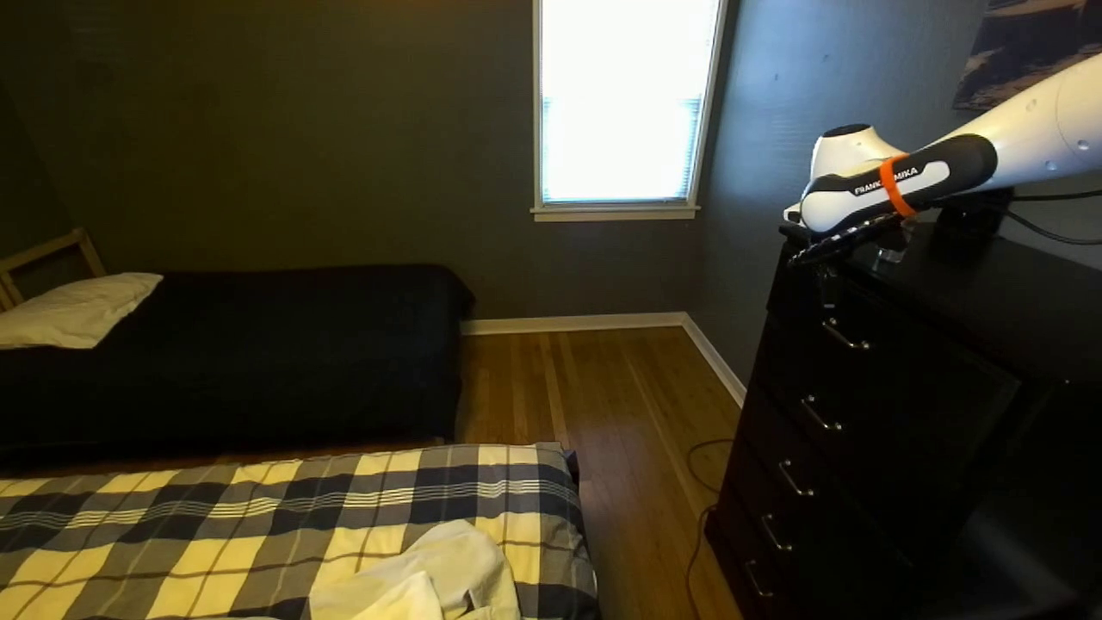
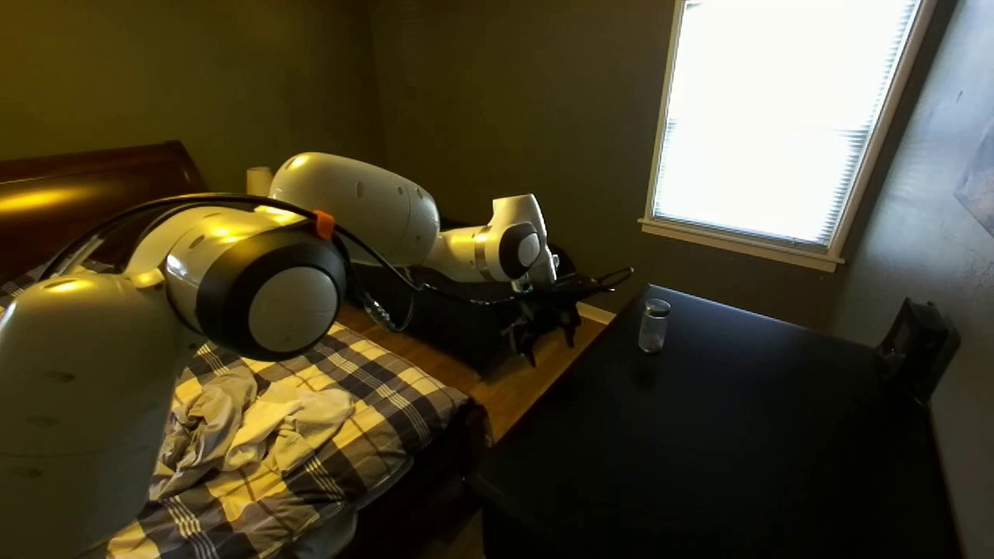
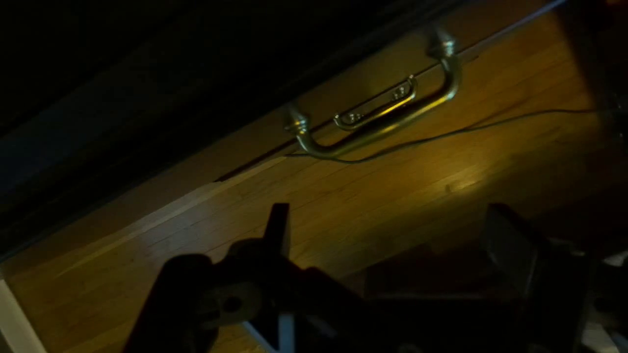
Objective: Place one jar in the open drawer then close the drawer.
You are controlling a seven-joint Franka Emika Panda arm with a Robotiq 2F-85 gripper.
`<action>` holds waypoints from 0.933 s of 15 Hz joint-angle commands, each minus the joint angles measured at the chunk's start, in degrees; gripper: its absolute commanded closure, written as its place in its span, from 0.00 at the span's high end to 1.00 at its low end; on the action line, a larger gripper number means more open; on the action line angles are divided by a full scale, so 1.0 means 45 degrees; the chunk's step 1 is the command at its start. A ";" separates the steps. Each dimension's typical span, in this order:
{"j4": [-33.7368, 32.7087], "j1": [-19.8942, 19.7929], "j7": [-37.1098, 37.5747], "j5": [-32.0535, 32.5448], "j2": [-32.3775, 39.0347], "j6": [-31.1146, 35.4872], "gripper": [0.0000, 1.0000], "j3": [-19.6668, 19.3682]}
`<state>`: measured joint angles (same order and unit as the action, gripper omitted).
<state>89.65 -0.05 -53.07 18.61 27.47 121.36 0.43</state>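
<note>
While arm (image 2: 357,206) extends out, gripper (image 3: 390,223) points down before top drawer (image 1: 895,357), spread wide.

My arm (image 1: 1046,120) glossy white, rounded, small recesses (image 1: 1083,145) along it. In exterior view, black section (image 1: 971,159) with lettering (image 1: 906,174) reading FRANK and MIKA, orange strap (image 1: 898,188) between. White wrist housing (image 1: 848,157), dark cap (image 1: 847,130) at its twelve o'clock. Black joint collar (image 2: 225,299), pale disc (image 2: 293,310) set in it, orange clip (image 2: 324,224) at one o'clock, black cable (image 2: 233,197) arching past twelve. In wrist view my gripper (image 3: 390,215) black: flat-sided fingers (image 3: 277,230), bracket (image 3: 216,304) with round hole (image 3: 232,304) at seven o'clock.
</note>
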 commanded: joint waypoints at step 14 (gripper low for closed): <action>-0.2589 0.0284 0.5102 -0.1926 -0.0714 -0.3746 1.00 0.0676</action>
